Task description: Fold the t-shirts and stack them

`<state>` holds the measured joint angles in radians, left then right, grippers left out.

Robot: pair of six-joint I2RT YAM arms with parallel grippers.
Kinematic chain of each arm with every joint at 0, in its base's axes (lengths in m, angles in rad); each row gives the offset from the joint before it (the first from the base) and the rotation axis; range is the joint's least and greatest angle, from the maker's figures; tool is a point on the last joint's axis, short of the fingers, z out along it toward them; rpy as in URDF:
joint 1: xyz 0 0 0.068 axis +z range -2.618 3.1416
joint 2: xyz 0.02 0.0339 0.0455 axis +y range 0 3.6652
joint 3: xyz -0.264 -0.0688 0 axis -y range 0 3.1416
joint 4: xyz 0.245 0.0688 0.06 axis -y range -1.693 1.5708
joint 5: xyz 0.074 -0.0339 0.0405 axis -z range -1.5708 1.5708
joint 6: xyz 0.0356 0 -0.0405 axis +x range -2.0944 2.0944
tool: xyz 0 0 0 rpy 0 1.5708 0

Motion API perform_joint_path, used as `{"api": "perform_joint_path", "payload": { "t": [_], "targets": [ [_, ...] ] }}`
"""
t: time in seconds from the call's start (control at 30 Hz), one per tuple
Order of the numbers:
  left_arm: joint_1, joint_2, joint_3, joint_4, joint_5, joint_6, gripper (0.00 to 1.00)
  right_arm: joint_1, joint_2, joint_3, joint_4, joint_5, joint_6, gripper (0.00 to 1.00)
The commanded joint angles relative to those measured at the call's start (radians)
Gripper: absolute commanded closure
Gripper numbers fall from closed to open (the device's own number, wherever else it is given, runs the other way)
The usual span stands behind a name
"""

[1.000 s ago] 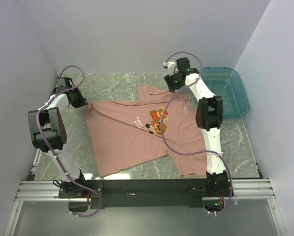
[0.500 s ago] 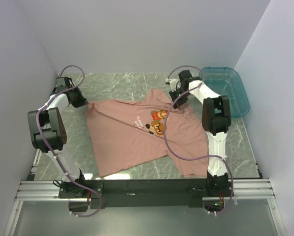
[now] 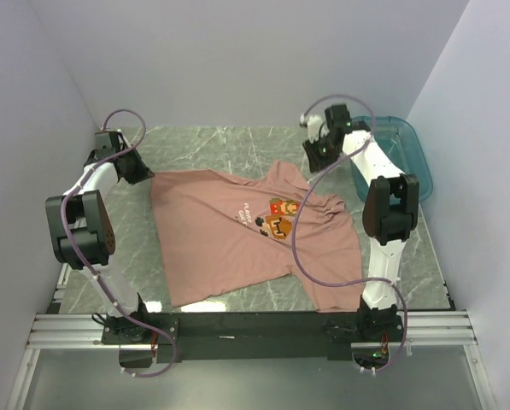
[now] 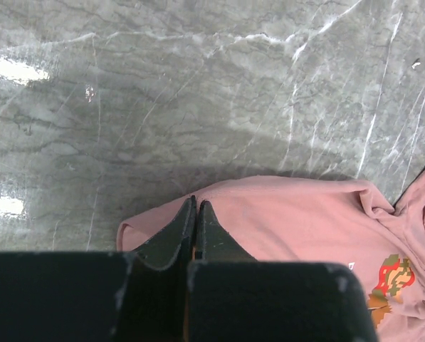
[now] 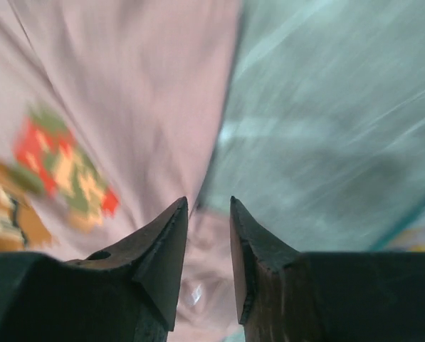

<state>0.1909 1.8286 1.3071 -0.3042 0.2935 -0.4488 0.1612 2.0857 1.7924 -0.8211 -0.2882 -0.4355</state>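
A dusty salmon-pink short-sleeved cloth t-shirt (image 3: 229, 248) lies rumpled at centre; left gripper (image 4: 196, 206) at ten o'clock pinches its edge, right gripper (image 5: 208, 203) at two o'clock gapes empty and should probably grasp the opposite sleeve, pulling evenly flat.

I see a grey-green stone table (image 3: 212, 145) with thin pale lines in it. A see-through blue bin (image 3: 419, 162) sits at its far right corner. Plain pale walls (image 3: 237, 60) stand on three sides. A silver rail (image 3: 67, 329) runs along the near edge.
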Motion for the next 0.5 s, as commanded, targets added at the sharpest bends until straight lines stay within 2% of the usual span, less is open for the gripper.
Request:
{"api": "perform_joint_path", "payload": {
  "t": [0.0,0.1,0.27,0.47],
  "targets": [
    [-0.001,-0.042,0.011,0.014,0.021,0.005,1.0,0.018,0.049,0.188,-0.004,-0.038,0.044,0.61],
    [-0.001,-0.037,0.014,0.016,0.021,0.004,1.0,0.066,0.123,0.258,-0.032,-0.083,0.05,0.61],
    [-0.001,-0.034,0.014,0.011,0.021,0.009,1.0,0.138,0.198,0.301,0.0,-0.025,0.083,0.6],
    [0.001,-0.026,0.02,0.011,0.032,0.007,1.0,0.156,0.263,0.338,0.011,0.086,0.1,0.56]
  ]
}}
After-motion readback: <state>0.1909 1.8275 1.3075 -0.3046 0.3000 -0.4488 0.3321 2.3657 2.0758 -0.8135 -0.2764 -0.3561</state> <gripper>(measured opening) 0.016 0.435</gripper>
